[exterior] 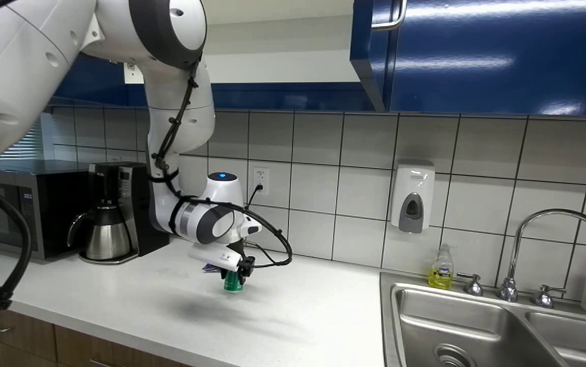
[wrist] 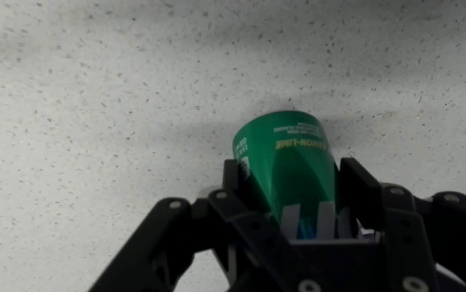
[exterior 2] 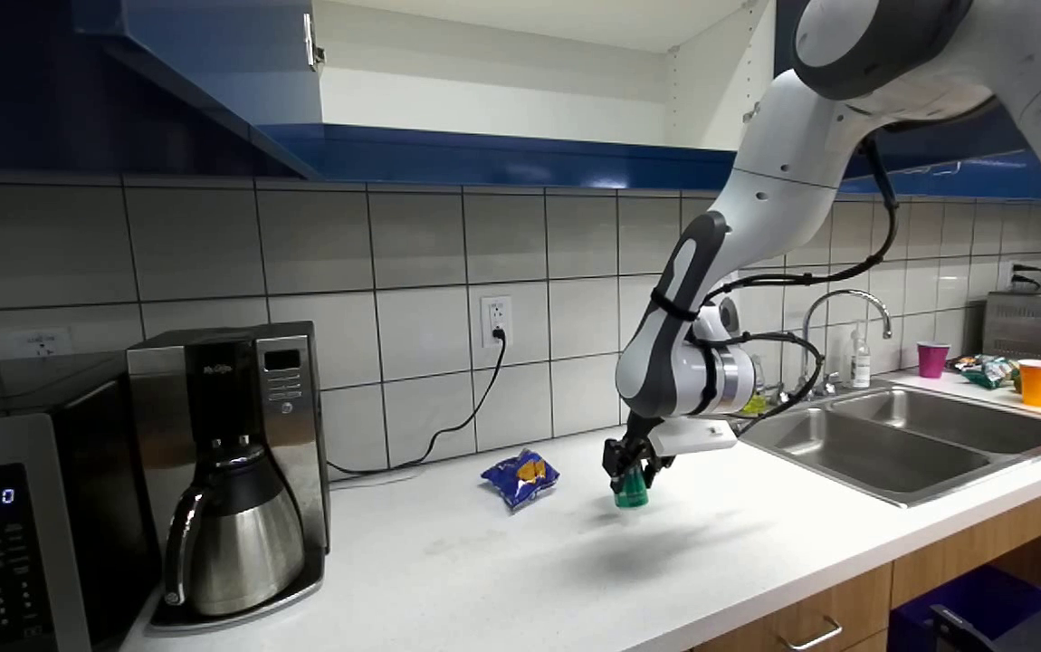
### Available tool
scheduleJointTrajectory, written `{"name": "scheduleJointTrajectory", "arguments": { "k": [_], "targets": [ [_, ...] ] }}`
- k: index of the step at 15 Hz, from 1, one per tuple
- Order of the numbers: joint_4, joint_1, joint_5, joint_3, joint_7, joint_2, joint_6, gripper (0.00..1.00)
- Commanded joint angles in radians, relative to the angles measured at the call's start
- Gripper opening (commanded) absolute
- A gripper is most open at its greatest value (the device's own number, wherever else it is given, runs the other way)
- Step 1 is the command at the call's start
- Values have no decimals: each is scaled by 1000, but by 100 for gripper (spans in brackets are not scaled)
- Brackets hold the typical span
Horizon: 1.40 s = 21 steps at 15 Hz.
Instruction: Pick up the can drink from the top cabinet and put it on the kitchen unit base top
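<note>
Can (wrist: 293, 166) looks smooth, counter (wrist: 95, 134) speckled and matt, cabinet (exterior 2: 520, 159) glossy, sink (exterior: 456, 321) satin metal, faucet (exterior: 507, 292) polished metal, drawer (exterior 2: 846, 593) wood-grained, packet (exterior 2: 520, 478) crinkled.

A kitchen, by its fittings: glossy blue wall cupboards (exterior: 491, 61), the top cabinet (exterior 2: 484, 63) among them open on a white interior, hang above a tiled backsplash (exterior 2: 421, 330) and a long white surface (exterior 2: 448, 561) with wooden fronts (exterior 2: 860, 596) below. A double-bowl steel sink (exterior: 481, 331) with a curved tap (exterior: 564, 212) is let into that surface, a bottle of yellow liquid (exterior: 441, 273) stands at the sink's back edge, and a soap dispenser (exterior: 413, 199) hangs on the backsplash. In both exterior views a microwave (exterior 2: 95, 489) and a coffee maker (exterior 2: 294, 444) stand side by side
</note>
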Motion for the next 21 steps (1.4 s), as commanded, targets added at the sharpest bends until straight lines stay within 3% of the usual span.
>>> {"name": "scheduleJointTrajectory", "arguments": {
  "k": [1, 21],
  "targets": [
    [4, -45, -23, 41, 32, 15, 48, 39],
    [22, 6, -97, -17, 133, 131, 246, 39]
  ]
}}
